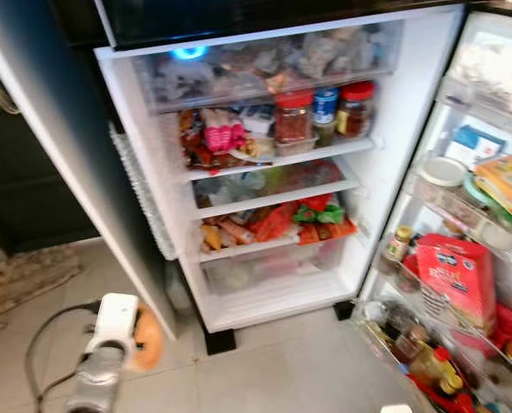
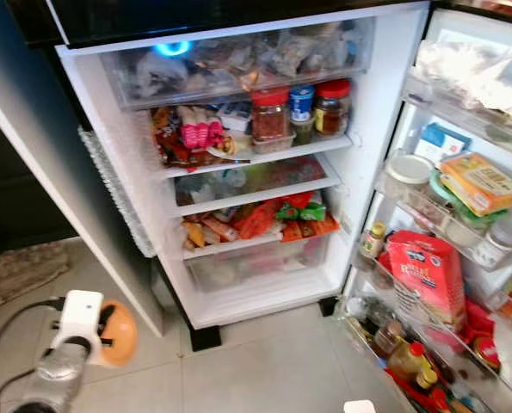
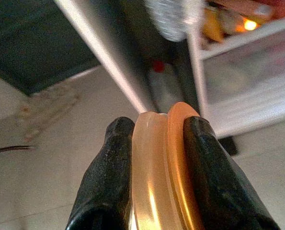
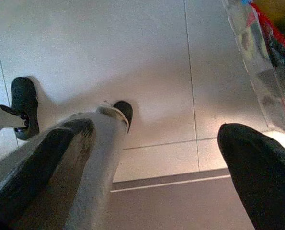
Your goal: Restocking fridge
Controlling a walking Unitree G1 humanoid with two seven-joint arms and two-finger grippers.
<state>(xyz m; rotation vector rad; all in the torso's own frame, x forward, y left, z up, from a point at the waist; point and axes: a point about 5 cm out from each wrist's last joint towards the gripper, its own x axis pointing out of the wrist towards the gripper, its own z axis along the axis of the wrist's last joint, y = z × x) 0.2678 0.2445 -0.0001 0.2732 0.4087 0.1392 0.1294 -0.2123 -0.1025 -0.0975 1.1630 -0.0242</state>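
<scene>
1. The left gripper (image 3: 154, 158) has its 2 black fingers (image 3: 106, 182) clamped on a round orange plastic lid-like disc (image 3: 161, 167), held low over the pale tiled floor (image 1: 273, 370).
2. The disc hangs left of the open white fridge (image 1: 410, 95), near its crowded shelves.
3. The right gripper (image 4: 156, 158) is spread wide, holding nothing, above the floor.

My left arm's out low in front of me, silver wrist angled down and forward. Left gripper (image 3: 164, 167) has both black fingers (image 3: 106, 182) clamped tight on an orange disc-shaped thing (image 3: 161, 163). Right gripper (image 4: 156, 167) is pointing down at the floor with its fingers spread wide apart, holding nothing.
</scene>
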